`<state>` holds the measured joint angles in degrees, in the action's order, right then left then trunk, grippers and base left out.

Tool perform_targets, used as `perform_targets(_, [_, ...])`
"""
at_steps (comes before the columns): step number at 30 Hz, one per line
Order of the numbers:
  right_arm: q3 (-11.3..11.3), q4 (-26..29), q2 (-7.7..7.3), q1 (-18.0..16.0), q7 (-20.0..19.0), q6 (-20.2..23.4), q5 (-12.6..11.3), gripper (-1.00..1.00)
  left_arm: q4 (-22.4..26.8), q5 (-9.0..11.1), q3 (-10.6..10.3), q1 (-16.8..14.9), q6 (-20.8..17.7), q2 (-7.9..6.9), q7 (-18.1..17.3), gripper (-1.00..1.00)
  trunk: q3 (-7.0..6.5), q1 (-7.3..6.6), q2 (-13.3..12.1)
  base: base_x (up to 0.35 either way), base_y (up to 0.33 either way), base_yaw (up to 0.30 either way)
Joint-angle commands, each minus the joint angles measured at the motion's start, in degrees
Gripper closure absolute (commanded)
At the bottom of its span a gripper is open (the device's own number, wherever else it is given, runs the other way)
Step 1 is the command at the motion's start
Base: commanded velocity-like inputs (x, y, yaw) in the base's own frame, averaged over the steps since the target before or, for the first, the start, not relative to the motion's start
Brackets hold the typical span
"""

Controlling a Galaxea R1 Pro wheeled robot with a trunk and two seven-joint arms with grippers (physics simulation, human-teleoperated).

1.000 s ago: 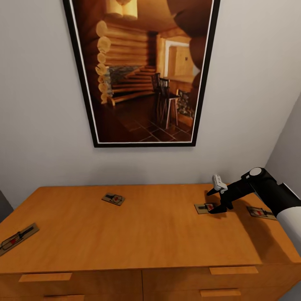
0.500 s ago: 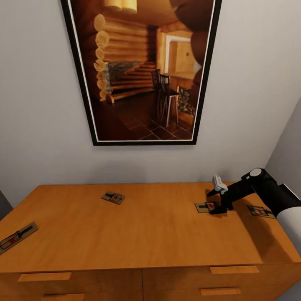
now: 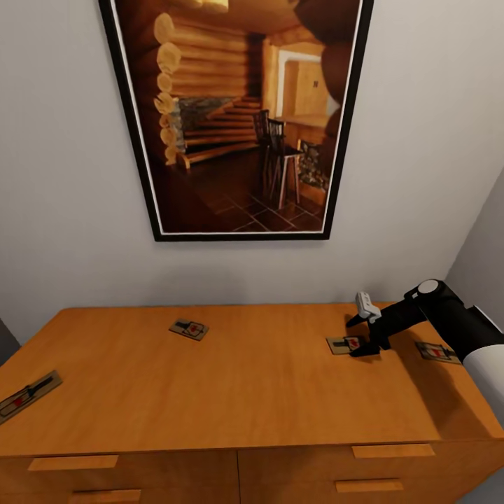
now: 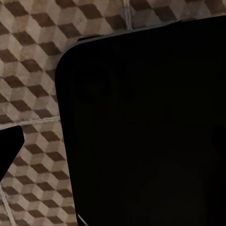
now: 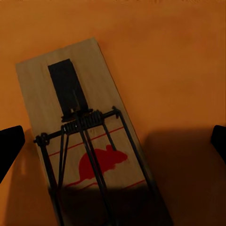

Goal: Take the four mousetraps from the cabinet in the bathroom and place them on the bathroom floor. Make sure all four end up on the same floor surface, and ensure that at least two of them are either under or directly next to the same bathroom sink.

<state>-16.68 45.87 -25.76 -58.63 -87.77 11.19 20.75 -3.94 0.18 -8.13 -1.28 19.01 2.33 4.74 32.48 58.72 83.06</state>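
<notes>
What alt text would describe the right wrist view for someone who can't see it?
A tan-wood mousetrap with dark metal spring bars and a red mouse print lies flat on the orange-brown cabinet top. It sits between the right gripper's two dark fingertips, which are spread wide apart at the picture's edges.

Left-edge mousetrap point(image 3: 28, 396): lies at the cabinet's point(image 3: 231, 392) left edge; metal parts too small to tell apart.
Right-edge mousetrap point(image 3: 437, 352): partly hidden behind the right arm point(image 3: 455, 325).
Wrist-view mousetrap point(image 5: 84, 141): lower end in shadow and cut off.
Bathroom floor point(image 4: 33, 70): largely blocked by a black body (unidentifiable).
Painting point(image 3: 234, 119): top cropped.
</notes>
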Motion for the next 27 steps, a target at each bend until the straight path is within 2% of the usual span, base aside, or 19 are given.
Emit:
perform_targets(1, [-0.2, -1.04, -0.02, 0.36, 0.01, 0.5, 0.08, -1.0, -0.28, 0.0, -0.49, -0.12, 0.42, 0.04, 0.35, -1.0, 0.11, 0.01, 0.02, 0.0, 0.0, 0.0])
perform_targets(23, [-0.28, -1.29, 0.02, 0.36, 0.23, 0.58, 0.08, -1.0, -0.28, 0.0, -0.49, -0.12, 0.42, 0.06, 0.35, -1.0, 0.24, 0.01, 0.02, 0.0, 0.0, 0.0])
perform_targets(24, [-0.28, -1.47, 0.01, 0.36, 0.23, 0.58, 0.08, 1.0, -0.28, 0.0, -0.49, -0.12, 0.42, 0.05, 0.35, -1.0, 0.24, 0.01, 0.02, 0.0, 0.0, 0.0])
perform_targets(27, [-0.28, -2.21, 0.01, 0.36, 0.23, 0.54, 0.1, 1.0, -0.28, 0.0, -0.49, -0.12, 0.42, 0.06, 0.35, -1.0, 0.24, 0.01, 0.02, 0.0, 0.0, 0.0])
